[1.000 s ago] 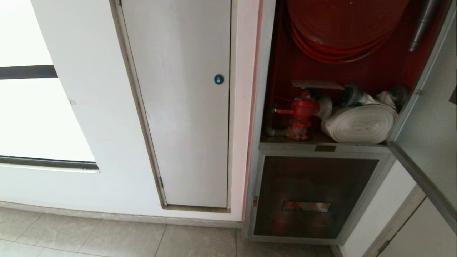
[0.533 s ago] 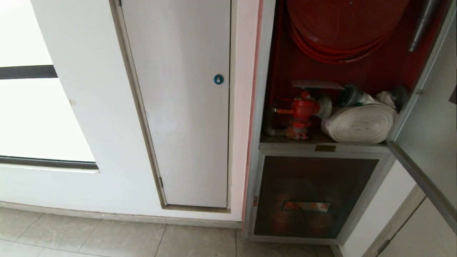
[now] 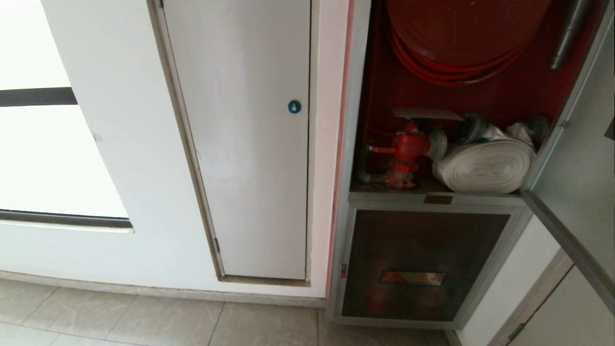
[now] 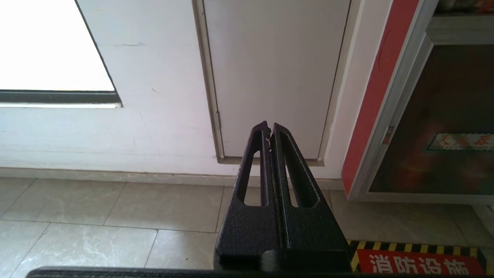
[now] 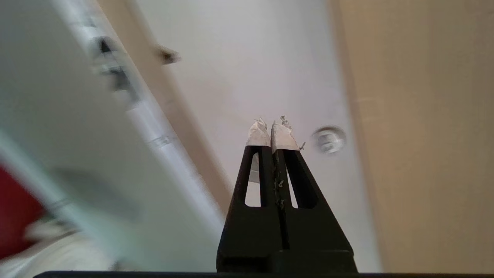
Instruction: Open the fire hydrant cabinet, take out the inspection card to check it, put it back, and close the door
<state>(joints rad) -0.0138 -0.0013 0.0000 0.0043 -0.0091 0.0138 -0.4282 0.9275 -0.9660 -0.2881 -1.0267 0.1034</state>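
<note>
The right gripper [image 5: 272,133], its two black fingers tipped in frayed white tape, is pressed fully together and holds nothing. Just beyond its tips rises a pale wall panel with a small round silver fitting [image 5: 328,139] close beside them; off to one side, blurred, runs the silver frame of the swung-open door [image 5: 127,112], with a patch of red interior showing past it.

The left gripper [image 4: 269,129], plain black, is likewise closed on nothing and points low toward grey floor tiles [image 4: 115,216]. Ahead of it stands the plain white door [image 4: 274,77] in its metal frame; further over is the lower dark panel [image 4: 444,116] with its small orange label.

From the head camera neither arm shows. The tall silver-framed fire hydrant cabinet [image 3: 347,144] stands open, its dark glass door [image 3: 576,192] swung out at the right edge. Inside, the thin pale greyish-pink inspection card [image 3: 425,114] lies flat above the red valve [image 3: 407,146], beside the rolled white hose [image 3: 485,166] and beneath the coiled red hose [image 3: 456,53].
</note>
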